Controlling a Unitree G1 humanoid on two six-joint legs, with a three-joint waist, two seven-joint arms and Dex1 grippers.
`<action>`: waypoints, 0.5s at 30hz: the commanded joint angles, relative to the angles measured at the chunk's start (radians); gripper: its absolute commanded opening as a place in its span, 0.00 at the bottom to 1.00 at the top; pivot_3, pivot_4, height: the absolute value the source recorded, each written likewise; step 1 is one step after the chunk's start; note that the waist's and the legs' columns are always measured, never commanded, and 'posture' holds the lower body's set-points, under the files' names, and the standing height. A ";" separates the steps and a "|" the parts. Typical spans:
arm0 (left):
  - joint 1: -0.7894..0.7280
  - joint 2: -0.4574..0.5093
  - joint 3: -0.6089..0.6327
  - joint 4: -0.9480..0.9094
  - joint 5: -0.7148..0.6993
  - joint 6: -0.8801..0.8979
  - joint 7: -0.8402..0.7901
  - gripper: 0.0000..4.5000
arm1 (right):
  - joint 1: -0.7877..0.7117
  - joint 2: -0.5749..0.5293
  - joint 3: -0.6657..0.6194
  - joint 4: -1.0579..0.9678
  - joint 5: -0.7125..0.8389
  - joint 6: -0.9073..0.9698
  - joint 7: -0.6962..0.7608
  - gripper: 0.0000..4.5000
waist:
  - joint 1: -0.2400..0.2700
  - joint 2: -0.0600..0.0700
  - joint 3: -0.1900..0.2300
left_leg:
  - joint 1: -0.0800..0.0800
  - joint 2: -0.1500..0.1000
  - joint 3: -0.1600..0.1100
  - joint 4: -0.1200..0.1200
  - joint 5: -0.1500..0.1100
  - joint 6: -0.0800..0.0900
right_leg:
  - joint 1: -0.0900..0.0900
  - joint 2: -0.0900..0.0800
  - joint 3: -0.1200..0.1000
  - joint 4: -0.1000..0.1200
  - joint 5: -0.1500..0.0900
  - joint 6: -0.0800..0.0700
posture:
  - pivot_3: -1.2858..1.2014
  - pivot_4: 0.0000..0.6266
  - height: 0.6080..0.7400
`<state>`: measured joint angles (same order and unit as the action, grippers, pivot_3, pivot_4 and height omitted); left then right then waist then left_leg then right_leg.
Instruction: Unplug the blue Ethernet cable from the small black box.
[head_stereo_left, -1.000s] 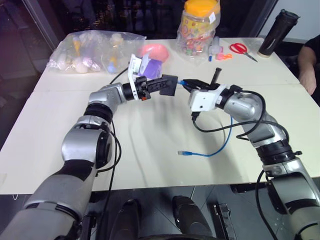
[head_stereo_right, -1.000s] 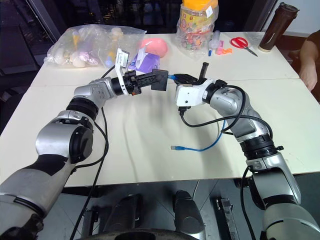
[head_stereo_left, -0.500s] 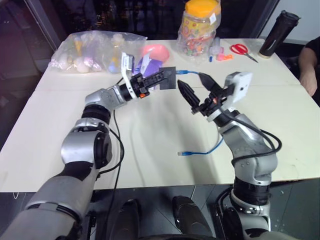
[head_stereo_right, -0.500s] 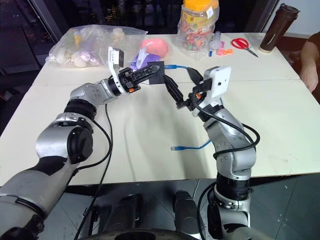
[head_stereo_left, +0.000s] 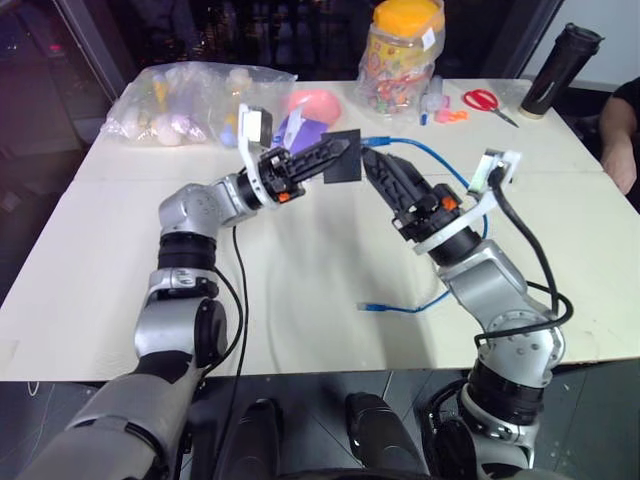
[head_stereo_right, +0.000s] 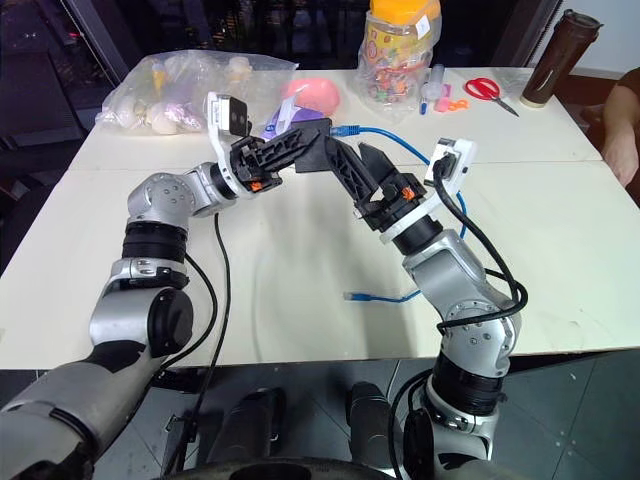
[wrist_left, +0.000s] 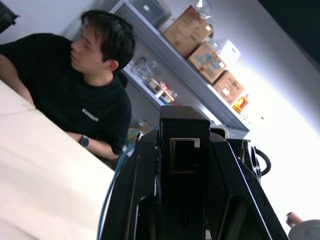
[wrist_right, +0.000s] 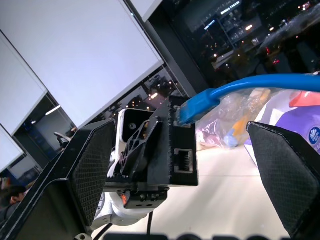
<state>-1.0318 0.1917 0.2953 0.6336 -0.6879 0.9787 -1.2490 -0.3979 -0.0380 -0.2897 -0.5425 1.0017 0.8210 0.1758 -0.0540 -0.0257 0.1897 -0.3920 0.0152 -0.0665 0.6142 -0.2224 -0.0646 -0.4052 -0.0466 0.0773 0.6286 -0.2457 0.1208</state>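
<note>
**Cable plugged in, box held aloft**

Head view: the left gripper (head_stereo_left: 335, 155) clamps the small black box (head_stereo_left: 343, 157) above the table (head_stereo_left: 300, 270) — the blue Ethernet cable (head_stereo_left: 425, 150) leaves it at 3 o'clock. A tissue box (head_stereo_left: 300, 130) sits at 10 o'clock.

Right wrist view: the right gripper (wrist_right: 180, 165), spread wide, flanks the box — plug seated on top.

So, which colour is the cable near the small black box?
Bright blue. The blue Ethernet cable beside the small black box shows best in the right wrist view.
</note>
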 joint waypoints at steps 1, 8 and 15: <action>-0.009 -0.006 0.007 -0.055 -0.051 0.014 0.020 0.11 | -0.005 -0.014 0.012 0.007 0.038 -0.043 0.012 0.97 | 0.001 0.000 0.000 | 0.000 0.000 0.000 0.000 0.000 0.000 | 0.000 0.000 0.000 0.000 0.000 0.000 | 0.52 0.24 0.99; -0.003 -0.010 -0.011 -0.067 -0.075 0.019 0.035 0.11 | -0.017 -0.003 0.049 0.056 0.044 -0.110 0.018 0.97 | 0.001 0.000 0.000 | 0.000 0.000 0.000 0.000 0.000 0.000 | 0.000 0.000 0.000 -0.001 0.000 0.000 | 0.52 0.24 0.99; 0.012 -0.019 -0.018 -0.091 -0.101 0.037 0.049 0.11 | -0.028 -0.002 0.066 0.091 0.062 -0.159 0.017 0.92 | 0.008 0.000 0.000 | 0.000 0.000 0.000 0.000 0.000 0.000 | 0.000 0.000 0.000 -0.001 0.000 0.000 | 0.52 0.24 0.99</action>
<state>-1.0160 0.1735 0.2843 0.5803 -0.7574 1.0107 -1.1972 -0.4067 -0.0409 -0.2308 -0.4342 1.0423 0.6827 0.1849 -0.0459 -0.0257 0.1897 -0.3925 0.0152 -0.0662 0.6138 -0.2224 -0.0646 -0.4054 -0.0465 0.0773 0.6271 -0.2458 0.1207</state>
